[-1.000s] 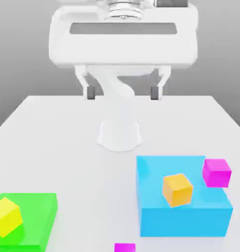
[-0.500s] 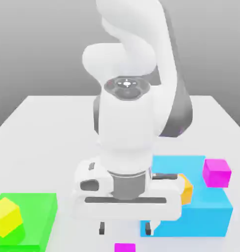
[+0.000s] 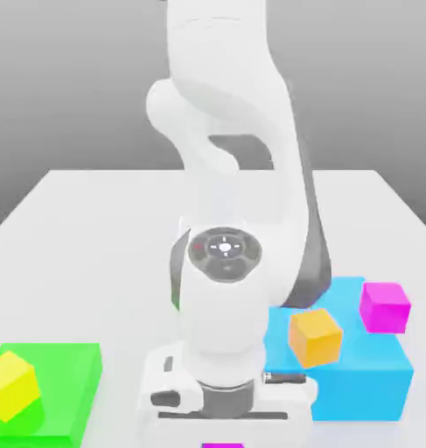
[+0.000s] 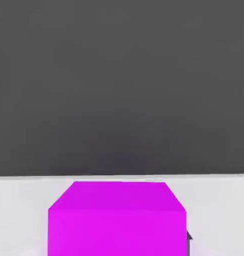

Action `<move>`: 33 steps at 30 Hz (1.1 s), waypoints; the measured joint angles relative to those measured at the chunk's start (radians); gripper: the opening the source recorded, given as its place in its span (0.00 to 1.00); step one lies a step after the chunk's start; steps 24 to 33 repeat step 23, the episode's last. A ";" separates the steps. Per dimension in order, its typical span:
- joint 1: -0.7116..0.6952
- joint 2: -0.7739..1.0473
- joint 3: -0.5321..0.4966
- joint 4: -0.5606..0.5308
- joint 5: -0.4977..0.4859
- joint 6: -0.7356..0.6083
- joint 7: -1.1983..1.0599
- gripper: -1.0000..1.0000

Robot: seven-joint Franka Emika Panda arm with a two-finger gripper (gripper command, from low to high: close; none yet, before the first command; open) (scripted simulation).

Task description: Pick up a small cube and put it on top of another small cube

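I have my gripper [image 4: 117, 246] low down at the near edge of the exterior view, a bit right of the middle. It is shut on the near pink cube [image 4: 117, 227], with a dark fingertip [image 4: 189, 242] right by one side of the cube. I can't tell if the cube is touching the white table [image 3: 102, 262] or is up off it.

To the exterior view's right, and farther away, I see a big blue block [image 3: 356, 398]. An orange cube [image 3: 315, 339] is over its top, turned a bit. Another pink cube [image 3: 384, 308] is at the block's far right side, but I can't tell what it sits on. On the exterior view's left, a yellow cube [image 3: 11, 386] looks tipped over the flat green block [image 3: 72, 372].
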 joint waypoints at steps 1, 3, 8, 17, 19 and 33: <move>0.002 -0.035 0.006 -0.011 -0.001 -0.024 -0.008 0.00; 0.014 -0.107 0.027 -0.039 -0.005 -0.069 -0.039 0.00; 0.053 -0.288 0.085 -0.114 0.005 -0.175 -0.144 0.00; 0.163 -0.536 0.125 -0.245 0.052 -0.290 -0.333 0.00; 0.164 -0.485 0.128 -0.268 0.042 -0.216 -0.330 0.00; 0.165 -0.458 0.128 -0.279 0.036 -0.180 -0.326 1.00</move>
